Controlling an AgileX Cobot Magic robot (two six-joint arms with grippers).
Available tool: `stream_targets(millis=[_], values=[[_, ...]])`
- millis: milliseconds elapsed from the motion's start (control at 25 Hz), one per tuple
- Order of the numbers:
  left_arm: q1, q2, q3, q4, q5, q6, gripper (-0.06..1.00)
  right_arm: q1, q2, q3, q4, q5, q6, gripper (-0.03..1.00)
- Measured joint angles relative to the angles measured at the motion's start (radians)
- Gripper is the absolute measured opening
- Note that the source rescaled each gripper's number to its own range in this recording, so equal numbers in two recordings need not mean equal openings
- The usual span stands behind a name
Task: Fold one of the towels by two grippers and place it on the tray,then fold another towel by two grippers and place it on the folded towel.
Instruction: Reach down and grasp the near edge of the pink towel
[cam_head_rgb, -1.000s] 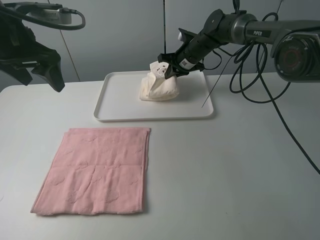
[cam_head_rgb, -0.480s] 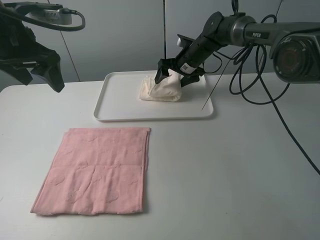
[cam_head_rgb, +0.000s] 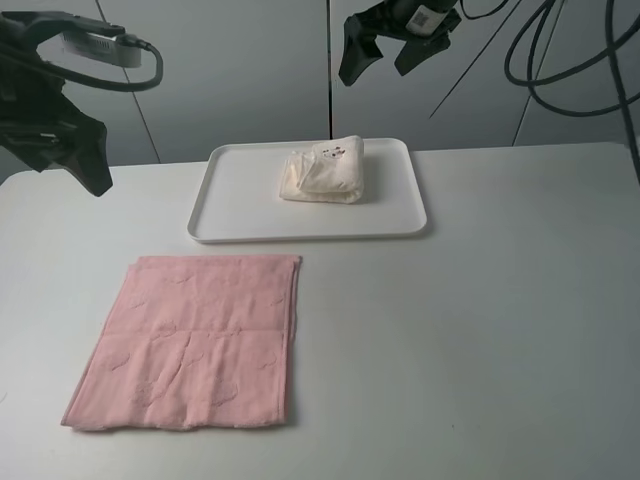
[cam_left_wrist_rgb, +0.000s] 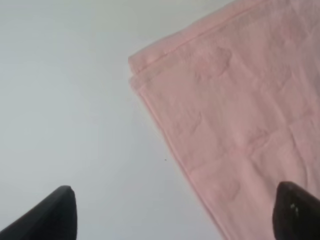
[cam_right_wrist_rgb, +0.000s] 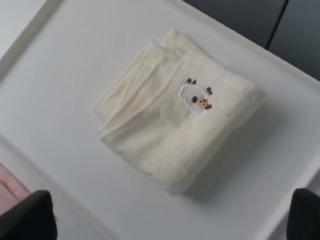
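A folded cream towel (cam_head_rgb: 324, 172) with a small sheep patch lies on the white tray (cam_head_rgb: 240, 205) at the back of the table; it also shows in the right wrist view (cam_right_wrist_rgb: 175, 130). A pink towel (cam_head_rgb: 195, 340) lies spread flat at the front left; the left wrist view shows one corner of it (cam_left_wrist_rgb: 235, 115). My right gripper (cam_head_rgb: 398, 55) is open and empty, high above the tray. My left gripper (cam_head_rgb: 88, 160) hangs high at the far left, above the table beside the pink towel, open and empty.
Black cables (cam_head_rgb: 560, 60) hang at the back right. The white table (cam_head_rgb: 500, 340) is bare to the right of the pink towel and in front of the tray.
My right gripper has let go of the cream towel and risen well above the tray. The towel now lies flat and folded. The left gripper has shifted slightly.
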Motion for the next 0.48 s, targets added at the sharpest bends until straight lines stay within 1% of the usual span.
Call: stream_targets(millis=[120,200,280,360,480], values=[[0.000,0.000,0.000,0.052,0.000,0.043,1.00,0.000,-0.069,0.012,-0.008,0.017,-0.063,1.00],[0.000,0.000,0.000,0.085,0.000,0.115,1.00,0.002,-0.118,0.067,-0.008,0.019,-0.112,1.00],[0.000,0.000,0.000,0.098,0.000,0.201,1.00,0.011,-0.167,0.135,-0.024,0.021,-0.147,1.00],[0.000,0.000,0.000,0.097,0.000,0.283,1.00,0.035,-0.217,0.225,-0.049,0.025,-0.168,1.00],[0.000,0.000,0.002,0.095,0.000,0.367,1.00,0.109,-0.276,0.366,-0.105,0.027,-0.199,1.00]])
